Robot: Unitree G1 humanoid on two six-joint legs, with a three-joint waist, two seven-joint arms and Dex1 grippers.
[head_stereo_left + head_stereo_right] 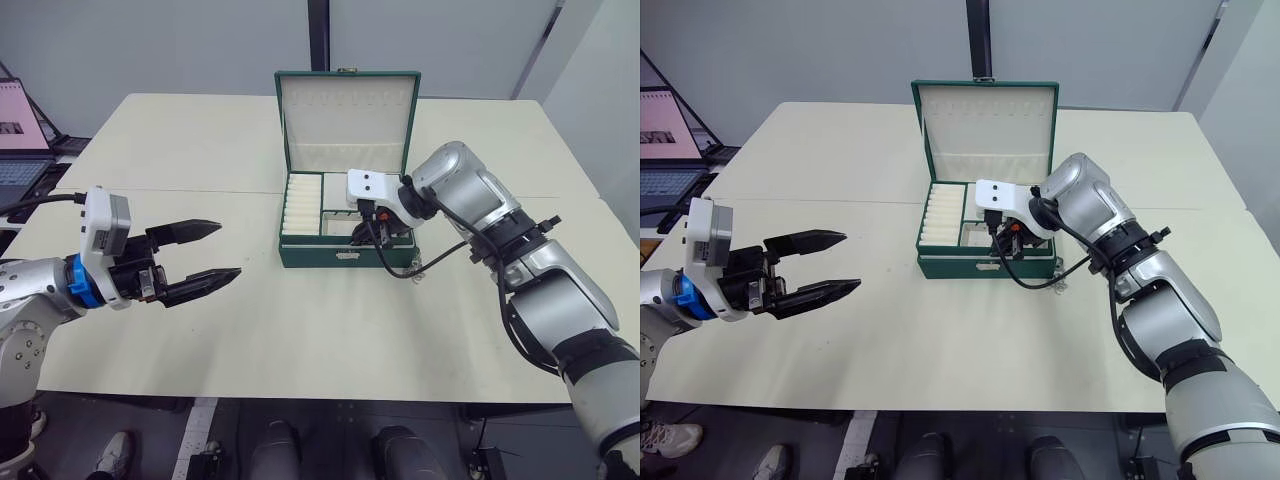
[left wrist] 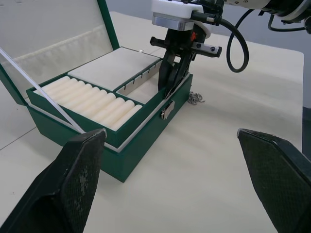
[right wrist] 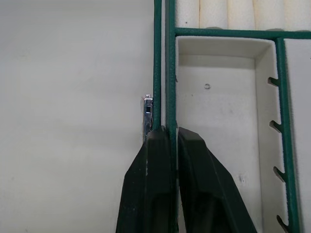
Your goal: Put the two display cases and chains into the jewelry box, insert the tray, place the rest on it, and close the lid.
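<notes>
Your right gripper [image 3: 173, 145], mid-frame, points down, pinching the tray's [image 1: 335, 209] front rim inside the jewelry box [image 1: 345, 255] on the cream table [image 1: 300, 340], while your left gripper [image 1: 205, 252] hovers spread at left.

Your left end effector [image 1: 205, 252] hangs above the tabletop [image 1: 330, 330], well to the left of the jewelry box [image 1: 340, 255], with its two fingers spread wide. Your right arm bends in to that box's front wall. Your right end effector [image 3: 173, 138] points down, its fingers pinched on the tray [image 3: 171, 73] rim there.
</notes>
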